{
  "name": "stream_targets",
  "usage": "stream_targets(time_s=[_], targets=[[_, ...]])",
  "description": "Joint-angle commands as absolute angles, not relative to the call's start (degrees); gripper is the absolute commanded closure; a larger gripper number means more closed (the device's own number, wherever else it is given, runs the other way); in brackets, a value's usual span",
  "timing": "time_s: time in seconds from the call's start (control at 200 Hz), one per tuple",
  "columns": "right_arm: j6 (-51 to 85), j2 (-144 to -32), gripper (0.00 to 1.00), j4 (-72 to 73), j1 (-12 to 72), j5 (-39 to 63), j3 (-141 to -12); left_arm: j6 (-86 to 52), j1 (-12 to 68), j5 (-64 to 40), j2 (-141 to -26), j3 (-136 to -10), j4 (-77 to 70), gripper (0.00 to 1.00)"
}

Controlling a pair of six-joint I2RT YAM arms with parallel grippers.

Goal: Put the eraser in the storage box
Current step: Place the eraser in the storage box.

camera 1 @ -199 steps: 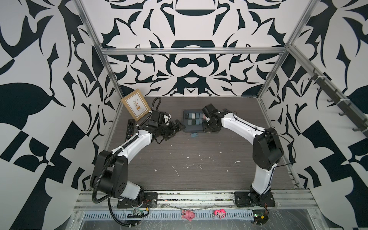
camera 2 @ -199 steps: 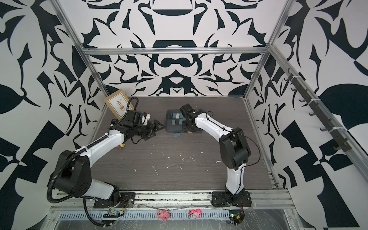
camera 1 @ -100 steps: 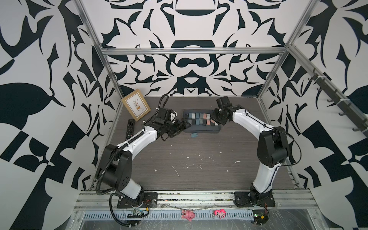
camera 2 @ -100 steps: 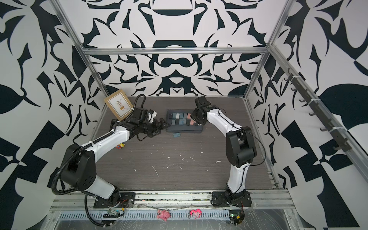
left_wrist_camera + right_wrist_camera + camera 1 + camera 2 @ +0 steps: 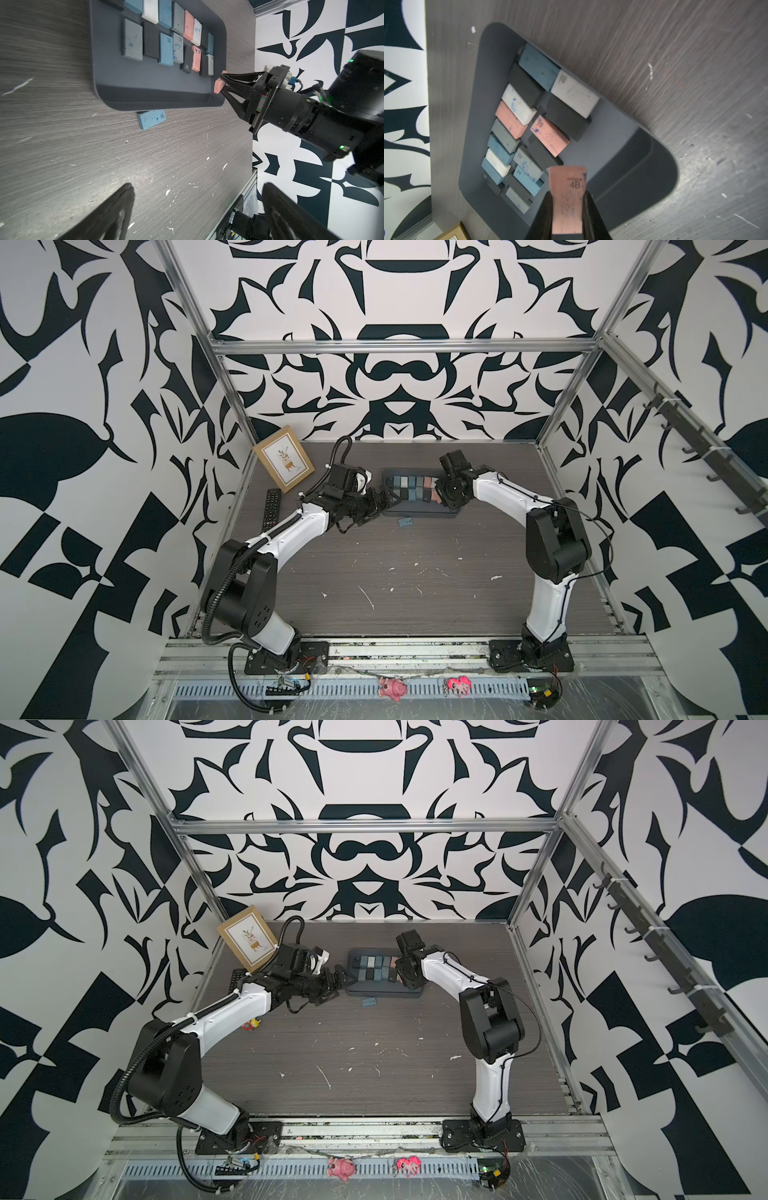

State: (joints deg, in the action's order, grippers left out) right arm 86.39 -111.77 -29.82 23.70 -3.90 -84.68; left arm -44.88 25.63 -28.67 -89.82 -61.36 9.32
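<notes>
Right arm (image 5: pixel 511 493) swung to right end of storage box (image 5: pixel 419 515); right gripper (image 5: pixel 221 84) clamps pink eraser (image 5: pixel 566 207) above it. Box holds two eraser rows (image 5: pixel 172 41); left gripper (image 5: pixel 198 185) wide open, empty. Stray blue eraser (image 5: pixel 151 119) beside rim.

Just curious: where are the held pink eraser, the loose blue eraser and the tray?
pink eraser (image 5: pixel 568 198): right wrist view, printed face.
blue eraser (image 5: pixel 152 120): left wrist view, top face.
tray (image 5: pixel 145 80): left wrist view, bare floor.

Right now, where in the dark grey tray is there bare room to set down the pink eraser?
The shallow dark grey plastic storage box has a bare strip between the two rows of rectangular erasers and its near rim, beside which the loose blue rectangular eraser lies on the dark wood-grain table. The far half is crowded, erasers side by side.
</notes>
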Motion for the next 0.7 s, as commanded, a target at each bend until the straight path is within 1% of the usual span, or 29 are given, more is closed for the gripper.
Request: stream_targets(time_s=[0.0,0.18,0.415,0.7], targets=[[95.0,-112.4,0.88,-32.4,25.3,-7.1,-85.9,-43.7,25.7,-30.6,-90.9,-60.6,8.3,0.01],[98.1,-114.8,0.87,-33.3,26.5,-8.0,-87.4,-42.8,25.7,-31.3,-90.9,-60.3,8.3,0.01],[103.6,-115.4,0.86,-34.9,27.1,-9.6,-85.8,-42.5,25.7,-32.4,-91.7,-60.6,8.3,0.01],[105.3,-116.0,0.82,-35.3,26.8,-10.4,-85.8,-41.9,25.7,-32.3,-91.3,-60.6,8.9,0.01]])
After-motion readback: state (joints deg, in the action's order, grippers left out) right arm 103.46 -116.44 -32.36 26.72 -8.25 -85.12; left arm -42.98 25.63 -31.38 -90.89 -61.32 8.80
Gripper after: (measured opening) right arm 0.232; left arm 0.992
